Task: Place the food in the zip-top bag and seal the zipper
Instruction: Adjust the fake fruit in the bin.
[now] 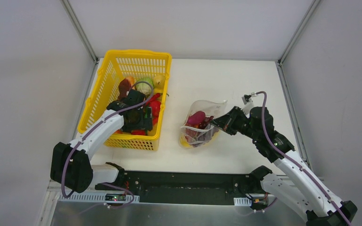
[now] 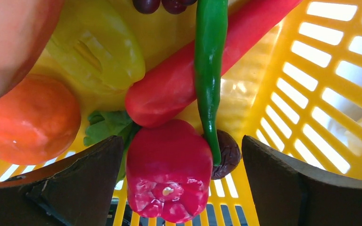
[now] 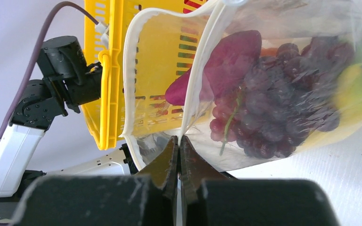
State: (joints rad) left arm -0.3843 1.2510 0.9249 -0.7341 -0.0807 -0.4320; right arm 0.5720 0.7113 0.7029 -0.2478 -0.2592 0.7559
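My left gripper (image 1: 140,121) is open, low inside the yellow basket. In the left wrist view a red bell pepper (image 2: 167,174) lies between its fingers (image 2: 89,183), not touching them. Around the pepper lie a green chilli (image 2: 209,70), a long red vegetable (image 2: 179,84), a yellow pepper (image 2: 99,47), an orange fruit (image 2: 30,117) and a brown mushroom (image 2: 227,153). My right gripper (image 3: 179,141) is shut on the mouth edge of the zip-top bag (image 3: 311,19), whose zipper (image 3: 128,70) gapes open. The bag (image 1: 212,106) holds purple grapes (image 3: 283,94), a purple piece (image 3: 226,61) and a yellow piece (image 3: 358,89).
The yellow basket (image 1: 122,59) stands at the table's left, with its right wall (image 2: 320,94) close beside my left gripper. The bag lies mid-table, to the basket's right. White walls enclose the table on three sides.
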